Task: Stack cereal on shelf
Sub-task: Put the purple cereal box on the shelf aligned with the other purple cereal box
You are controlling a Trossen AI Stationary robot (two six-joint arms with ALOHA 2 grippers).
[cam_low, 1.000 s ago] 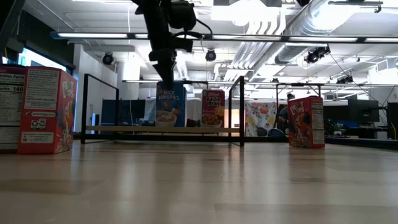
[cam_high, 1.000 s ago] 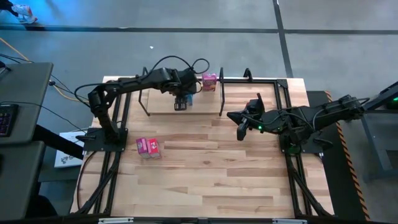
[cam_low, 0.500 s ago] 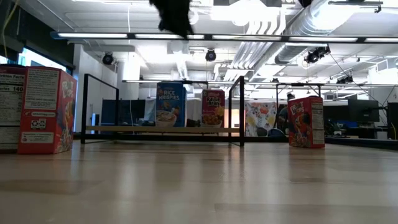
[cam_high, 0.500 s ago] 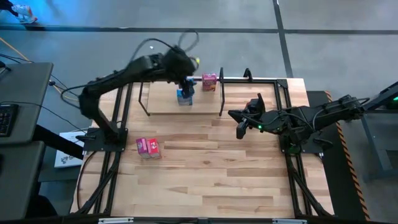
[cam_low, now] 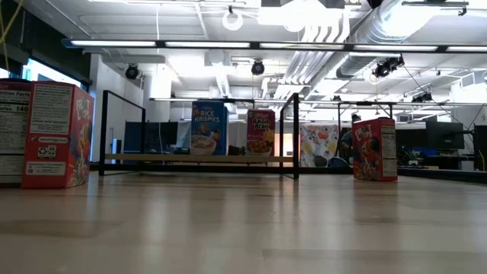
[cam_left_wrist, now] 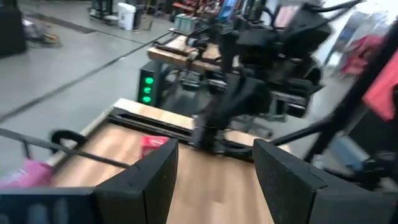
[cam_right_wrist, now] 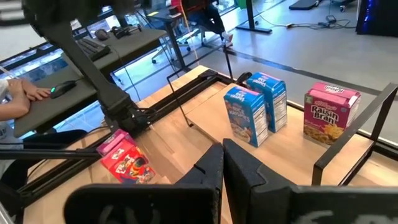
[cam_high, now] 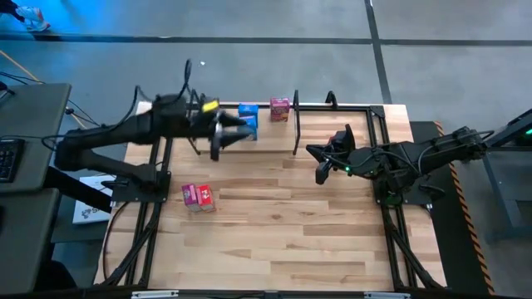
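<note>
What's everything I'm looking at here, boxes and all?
blue cereal boxes: two, blue, upright together on the shelf
Raisin Bran box: one, pink, on the shelf beside its right end rail
red cereal boxes: seemingly two side by side, red, table's left
lone red box: one, red, table's right, off the shelf
shelf: one, light wood in black frame, table's back
table: one, wood planks
person's hand: one, at a desk beside the table
left gripper: black, open and empty, above the shelf's left part
right gripper: black, shut, above the table right of the shelf
</note>
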